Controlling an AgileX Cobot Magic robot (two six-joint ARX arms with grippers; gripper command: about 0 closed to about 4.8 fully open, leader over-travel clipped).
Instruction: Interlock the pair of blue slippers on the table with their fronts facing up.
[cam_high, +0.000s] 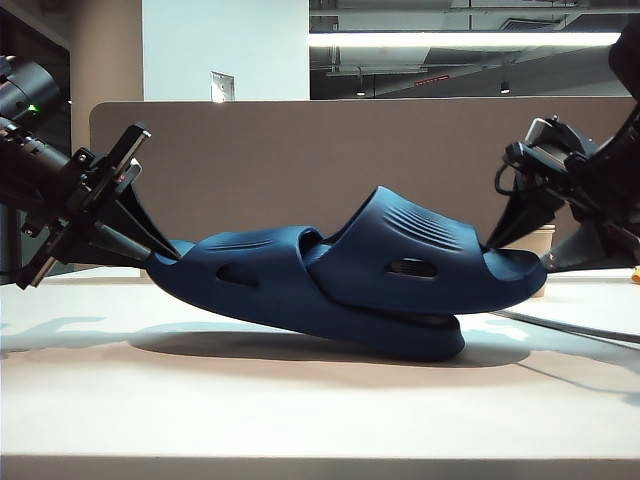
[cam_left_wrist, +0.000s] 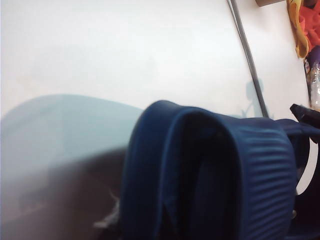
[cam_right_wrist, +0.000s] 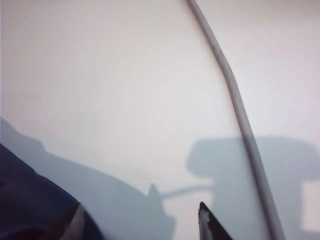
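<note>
Two blue slippers (cam_high: 350, 285) interlocked on table (cam_high: 300, 410); left hand (cam_high: 150, 250) pinches one, right hand (cam_right_wrist: 140, 220) spread.

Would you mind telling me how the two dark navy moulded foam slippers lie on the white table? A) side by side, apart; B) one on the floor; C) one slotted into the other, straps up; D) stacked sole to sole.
C: the right-hand dark navy foam slipper is slotted into the left-hand slipper, ribbed straps up, on the white table.

The left gripper's (cam_high: 150, 250) fingertips pinch the left-hand dark navy foam slipper's heel; the right gripper (cam_right_wrist: 140, 222) is cropped.
</note>
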